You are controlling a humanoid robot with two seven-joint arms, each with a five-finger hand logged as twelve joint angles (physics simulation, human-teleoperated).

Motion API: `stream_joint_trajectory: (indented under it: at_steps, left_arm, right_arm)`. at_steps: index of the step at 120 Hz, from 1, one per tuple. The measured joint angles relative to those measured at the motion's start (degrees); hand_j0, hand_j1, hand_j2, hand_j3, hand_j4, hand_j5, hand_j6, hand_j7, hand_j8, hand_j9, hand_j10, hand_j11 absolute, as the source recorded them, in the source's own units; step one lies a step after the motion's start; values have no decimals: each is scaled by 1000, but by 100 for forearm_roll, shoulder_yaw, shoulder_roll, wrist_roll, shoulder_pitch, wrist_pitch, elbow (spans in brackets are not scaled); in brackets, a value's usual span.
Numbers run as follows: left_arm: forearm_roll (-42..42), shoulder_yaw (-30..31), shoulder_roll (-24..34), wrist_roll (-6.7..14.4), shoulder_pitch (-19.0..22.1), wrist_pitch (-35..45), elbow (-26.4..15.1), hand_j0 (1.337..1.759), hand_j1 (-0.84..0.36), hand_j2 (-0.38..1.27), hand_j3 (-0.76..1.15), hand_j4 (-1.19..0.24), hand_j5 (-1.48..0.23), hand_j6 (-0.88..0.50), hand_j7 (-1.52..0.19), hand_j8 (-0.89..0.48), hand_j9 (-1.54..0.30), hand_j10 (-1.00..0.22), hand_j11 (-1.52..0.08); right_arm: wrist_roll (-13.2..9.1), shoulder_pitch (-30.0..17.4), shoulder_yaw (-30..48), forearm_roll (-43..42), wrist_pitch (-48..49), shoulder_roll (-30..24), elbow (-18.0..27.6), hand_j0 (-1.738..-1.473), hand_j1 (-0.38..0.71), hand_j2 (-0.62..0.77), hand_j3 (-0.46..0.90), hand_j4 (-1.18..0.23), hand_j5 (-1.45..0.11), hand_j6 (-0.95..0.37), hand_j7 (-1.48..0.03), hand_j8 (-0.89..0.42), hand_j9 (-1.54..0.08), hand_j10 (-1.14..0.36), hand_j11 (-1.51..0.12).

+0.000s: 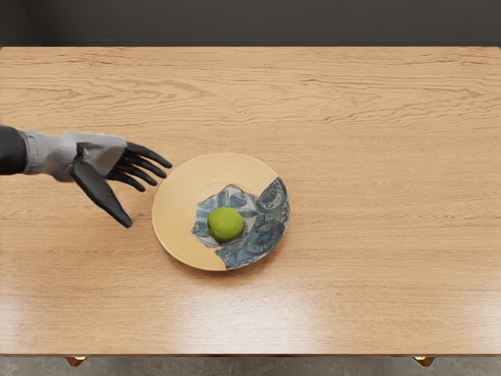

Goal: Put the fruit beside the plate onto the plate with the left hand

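Note:
A round green fruit lies on the tan plate, over its blue patterned patch near the middle. My left hand hovers just left of the plate's rim, its black fingers spread and holding nothing. The thumb points down toward the table. The hand is apart from the fruit. The right arm is out of view.
A wooden table fills the view, with its far edge at the top and its near edge at the bottom. A dark wall runs behind the far edge.

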Motion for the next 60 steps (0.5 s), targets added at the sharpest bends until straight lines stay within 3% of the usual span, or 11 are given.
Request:
stream_joint_trajectory:
  at_steps: [20,36,60]
  left_arm:
    - [-171,-1634,-143,0,1272,-551,210,1658,44,53,0,-257,-332,-258,-332,-257,-332,-257,-332]
    - [-563,-2343,-467,0,1333,-652,861,1658,45,53,0,-256,-331,-256,-331,-256,-331,-256,-331]
    - [-809,-2534,-512,0,1333,-686,1564,1658,50,51,0,-251,-325,-251,-325,-250,-325,-250,-325]
  right_arm:
    - [0,-1,1,0,-4,0,-1,-1658,-322,-4,0,-23,-29,-23,-29,-23,-29,-22,-29]
    - [-5,-7,1,1,-5,0,0,-1658,-322,-4,0,-23,-29,-23,-29,-23,-29,-22,-29]
    - [-8,-8,0,3,-5,0,4,-1658,-322,-4,0,-23,-29,-23,-29,-23,-29,-22,-29]
